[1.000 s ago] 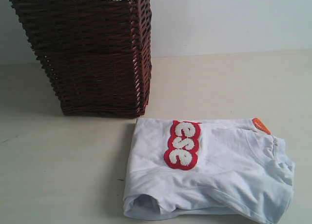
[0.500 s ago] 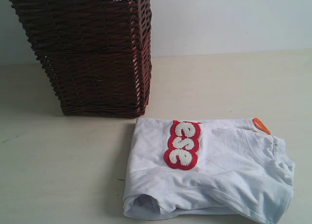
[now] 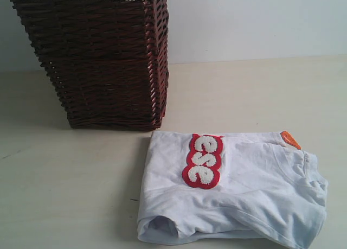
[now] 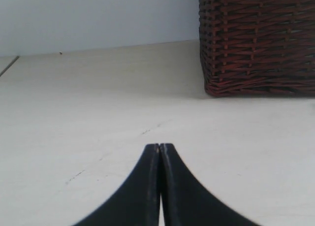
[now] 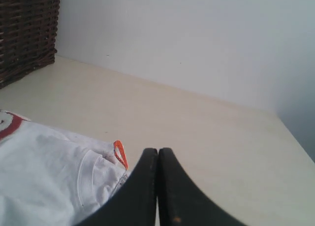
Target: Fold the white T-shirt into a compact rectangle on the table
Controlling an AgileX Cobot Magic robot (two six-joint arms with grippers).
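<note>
- Both my grippers are clenched and empty. The left gripper sits over bare table, and the right gripper is just beside the shirt's collar end.
- The right gripper's closed tips could snag the orange neck tag and drag that corner askew.
- The white T-shirt lies folded on the table, near the basket. Its near edge puffs open, so I judge a nudge could spring the fold.
- A wide left-arm swing could knock the wicker basket behind it.
- Count: two grippers, one shirt, one tag, one basket, one table.
</note>
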